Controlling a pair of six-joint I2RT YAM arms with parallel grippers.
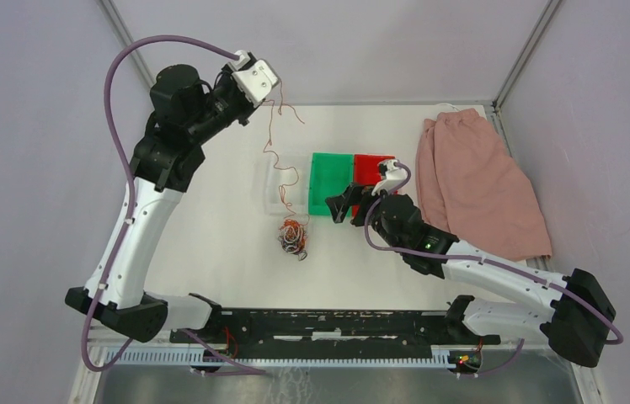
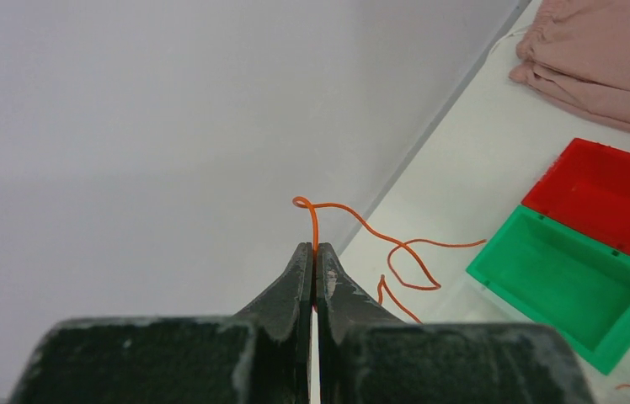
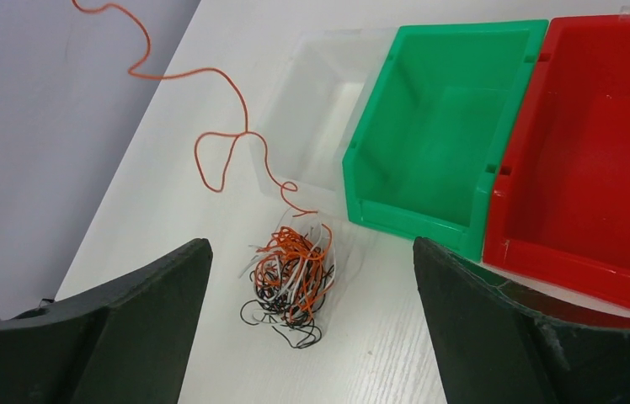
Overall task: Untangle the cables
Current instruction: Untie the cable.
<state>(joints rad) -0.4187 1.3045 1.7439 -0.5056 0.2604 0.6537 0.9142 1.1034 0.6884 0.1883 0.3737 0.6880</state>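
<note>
The cables (image 1: pixel 293 237) lie as a small clump of orange, black and white wires (image 3: pixel 295 278) on the white table. One long orange wire (image 1: pixel 272 156) rises curling from the clump up to my left gripper (image 1: pixel 274 87), which is held high at the back left. That gripper (image 2: pixel 315 249) is shut on the orange wire (image 2: pixel 362 224), whose end loops just past the fingertips. My right gripper (image 1: pixel 342 206) hovers to the right of the clump, wide open and holding nothing. In the right wrist view the clump sits between and just beyond its open fingers (image 3: pixel 310 248).
Three bins stand side by side behind the clump: a clear one (image 3: pixel 320 101), a green one (image 1: pixel 331 181) and a red one (image 1: pixel 371 168). A pink cloth (image 1: pixel 476 181) lies at the right of the table. Walls enclose the table on the back and sides.
</note>
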